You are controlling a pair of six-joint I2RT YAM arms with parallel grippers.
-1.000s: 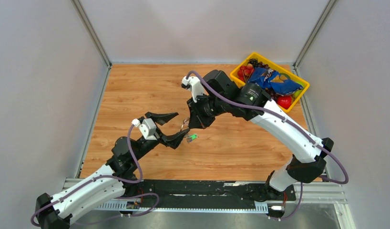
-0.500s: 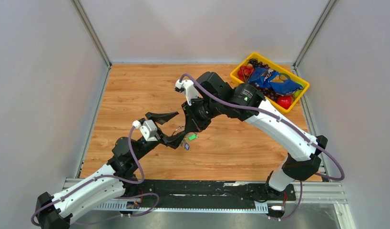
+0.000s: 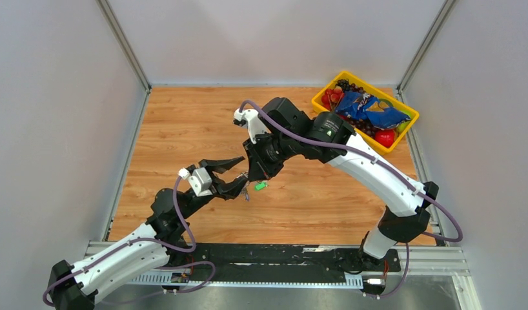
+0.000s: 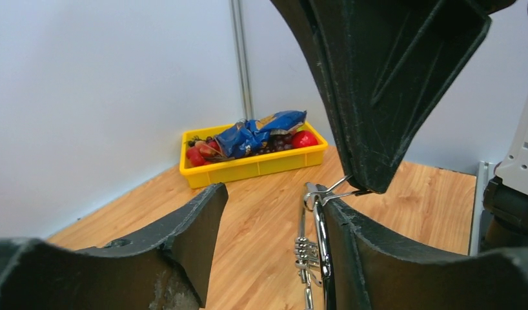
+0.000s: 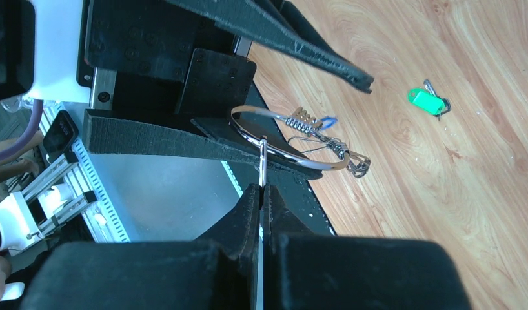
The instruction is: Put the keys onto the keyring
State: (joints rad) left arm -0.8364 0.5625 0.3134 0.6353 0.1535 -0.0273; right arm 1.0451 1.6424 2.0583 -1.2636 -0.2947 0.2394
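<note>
"Green key: state position."

"The green key [image 3: 260, 186] lies flat on the table [image 3: 184, 129]. It is apart from the keyring [image 4: 321, 236] and not threaded. In the top view it sits just beside the right fingers [image 5: 248, 206], on their near side, and just beyond the tips of the left fingers [image 4: 197, 223]."

"Finger states?"

"Right fingers: clenched on a thin metal part of the keyring, holding it off the table. Left fingers: half open and closing, gripping nothing. The keyring lies along the inner face of one of them."

"Orientation of the parts?"

"In the left wrist view the long axis of the keyring runs in line with the left finger it touches. The green key's long axis lies along the table. In the right wrist view the tag is toward the fingers and the metal end points away from them. A blue speck [image 5: 326, 120] shows beside the coil on the keyring. It is too small to identify."

"Which arm should fetch the key?"

"Judgement: the left. It is free. The pick calls for closing across the tag's short side."
</note>
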